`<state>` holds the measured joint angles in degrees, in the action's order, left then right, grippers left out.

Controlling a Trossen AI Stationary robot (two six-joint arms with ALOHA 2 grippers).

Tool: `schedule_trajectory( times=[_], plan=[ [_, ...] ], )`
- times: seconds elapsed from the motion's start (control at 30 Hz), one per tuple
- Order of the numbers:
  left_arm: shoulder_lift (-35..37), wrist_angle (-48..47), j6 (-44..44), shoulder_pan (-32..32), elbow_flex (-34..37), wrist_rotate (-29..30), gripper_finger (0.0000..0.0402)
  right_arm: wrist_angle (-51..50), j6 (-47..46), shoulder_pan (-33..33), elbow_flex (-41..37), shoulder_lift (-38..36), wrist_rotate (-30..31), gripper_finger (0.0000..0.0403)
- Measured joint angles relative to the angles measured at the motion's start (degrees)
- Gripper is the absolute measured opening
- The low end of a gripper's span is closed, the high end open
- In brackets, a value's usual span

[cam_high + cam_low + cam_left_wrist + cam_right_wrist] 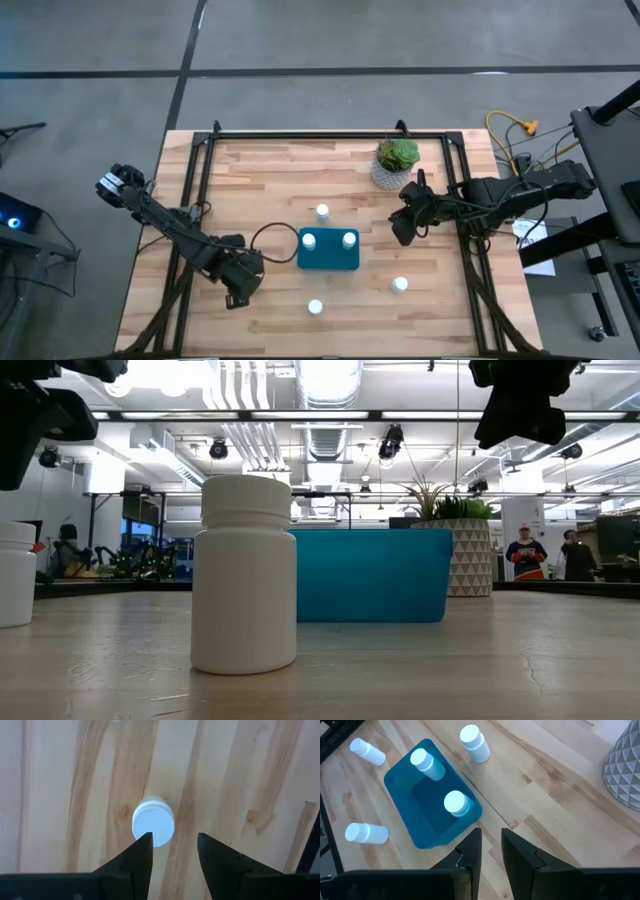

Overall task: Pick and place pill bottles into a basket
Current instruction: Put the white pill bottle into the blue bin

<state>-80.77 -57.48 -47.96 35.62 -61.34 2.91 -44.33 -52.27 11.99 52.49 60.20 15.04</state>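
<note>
The teal basket (pixel 328 258) stands mid-table with two white pill bottles (pixel 309 241) (pixel 349 239) upright in it. Three more bottles stand on the wood: one past its far side (pixel 322 212), two nearer the near edge (pixel 315 307) (pixel 400 285). My left gripper (pixel 238 293) hangs open and empty to the basket's near left, pointing down. Under it stands an upright bottle (pixel 153 821), its cap just beyond the fingertips. My right gripper (pixel 402 228) hovers right of the basket, fingers a narrow gap apart (pixel 491 842) and empty.
A white patterned pot with a green plant (pixel 397 162) stands at the far right, close behind my right gripper. A dark cable loop (pixel 272 240) lies left of the basket. In the low view one bottle (pixel 245 575) stands close before the basket (pixel 370 575).
</note>
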Motion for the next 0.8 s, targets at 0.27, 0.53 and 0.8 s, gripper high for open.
schedule_trajectory(
  times=[0.27,0.53,0.8],
  plan=[
    [0.28,-0.03,-2.05,0.0,0.0,-1.1,0.0138,0.16,0.44,0.0,0.0,0.0,0.11,0.0068],
    [0.28,0.08,0.3,0.0,0.0,-1.88,0.0138,0.15,0.44,0.0,0.0,-0.02,0.11,0.0068],
    [0.28,0.01,0.39,-0.02,0.04,-1.91,0.0138,0.15,1.17,0.0,0.0,-0.02,0.11,0.0068]
  ],
)
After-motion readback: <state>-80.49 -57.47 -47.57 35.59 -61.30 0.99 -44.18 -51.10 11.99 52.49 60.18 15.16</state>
